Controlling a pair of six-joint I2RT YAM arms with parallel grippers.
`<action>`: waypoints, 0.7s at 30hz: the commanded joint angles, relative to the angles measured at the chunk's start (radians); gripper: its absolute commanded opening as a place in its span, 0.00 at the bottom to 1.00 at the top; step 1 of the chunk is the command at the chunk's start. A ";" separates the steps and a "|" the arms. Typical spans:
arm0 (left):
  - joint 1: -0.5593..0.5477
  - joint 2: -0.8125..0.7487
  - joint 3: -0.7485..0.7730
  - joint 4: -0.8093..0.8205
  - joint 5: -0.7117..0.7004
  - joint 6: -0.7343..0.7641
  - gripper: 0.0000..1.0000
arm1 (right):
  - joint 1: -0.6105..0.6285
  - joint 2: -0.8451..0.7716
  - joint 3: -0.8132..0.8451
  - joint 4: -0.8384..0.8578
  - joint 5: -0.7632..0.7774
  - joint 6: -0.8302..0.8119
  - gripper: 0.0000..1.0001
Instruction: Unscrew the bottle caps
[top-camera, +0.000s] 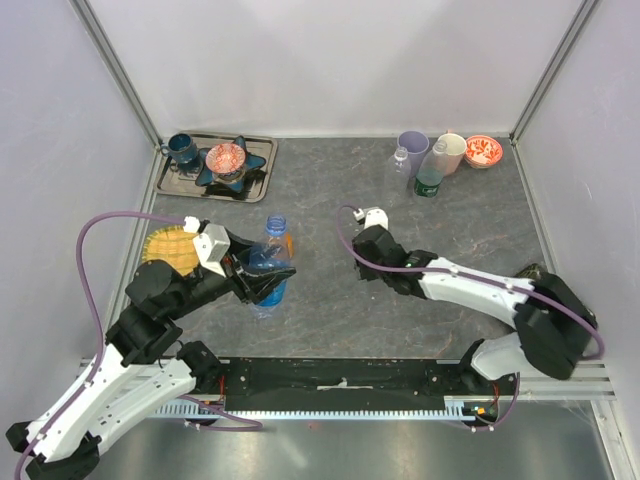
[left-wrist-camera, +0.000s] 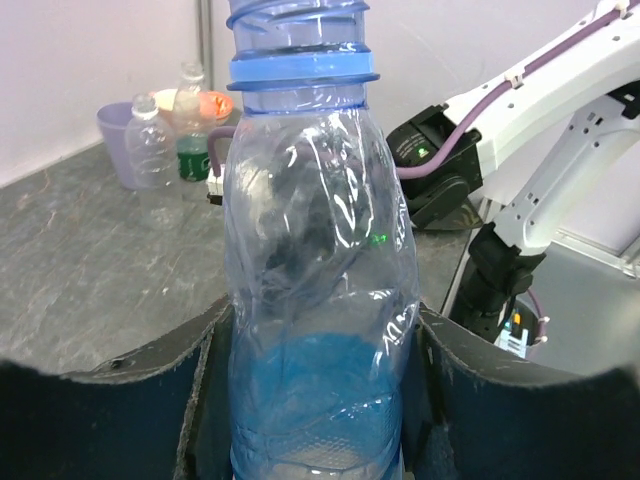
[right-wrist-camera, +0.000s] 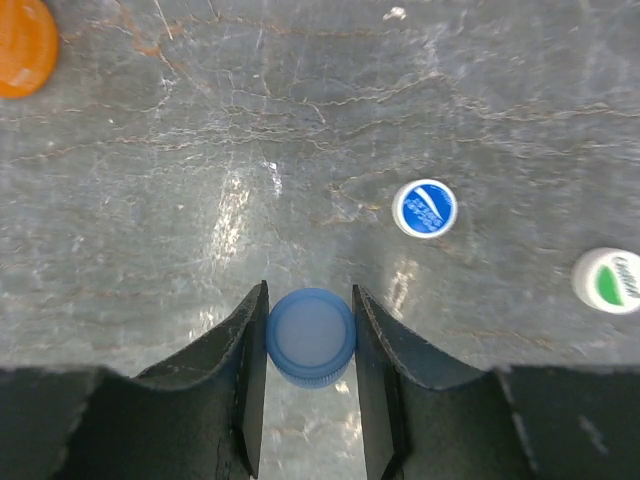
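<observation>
Ok, left gripper (top-camera: 267, 278) is clamped on the lower body of the blue-tinted bottle (left-wrist-camera: 315, 250), fingers (left-wrist-camera: 195, 400) pressed against both sides. The bottle is upright, leaning slightly, and sits in front of the tray (top-camera: 262, 150), just off its right front corner on the side toward the arm bases. Its neck threads are bare in the left wrist view, so the cap is off. Right gripper (right-wrist-camera: 310, 350) is narrowed onto a blue cap (right-wrist-camera: 310, 330), one finger touching each side, low over the table (right-wrist-camera: 200, 150) and well right of the tray, past the bottle. Three loose caps lie flat on the table in the right wrist view: a blue-and-white cap (right-wrist-camera: 424, 208), a green-and-white cap (right-wrist-camera: 608, 280) and an orange cap (right-wrist-camera: 22, 45). I can't tell from that view where they sit relative to the tray. A clear bottle (top-camera: 400, 166) and a green-labelled bottle (top-camera: 430, 178) stand far right of the tray, level with it at the back, beside a lilac cup (top-camera: 412, 146). Can't tell if those two are capped.
</observation>
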 joint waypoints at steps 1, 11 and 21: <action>0.002 -0.046 -0.035 -0.049 -0.074 0.032 0.49 | 0.000 0.106 0.011 0.191 -0.024 0.044 0.00; 0.002 -0.098 -0.060 -0.080 -0.083 0.031 0.49 | -0.001 0.359 0.110 0.213 -0.017 0.075 0.00; 0.002 -0.117 -0.088 -0.088 -0.086 0.028 0.49 | -0.010 0.448 0.153 0.159 -0.018 0.095 0.33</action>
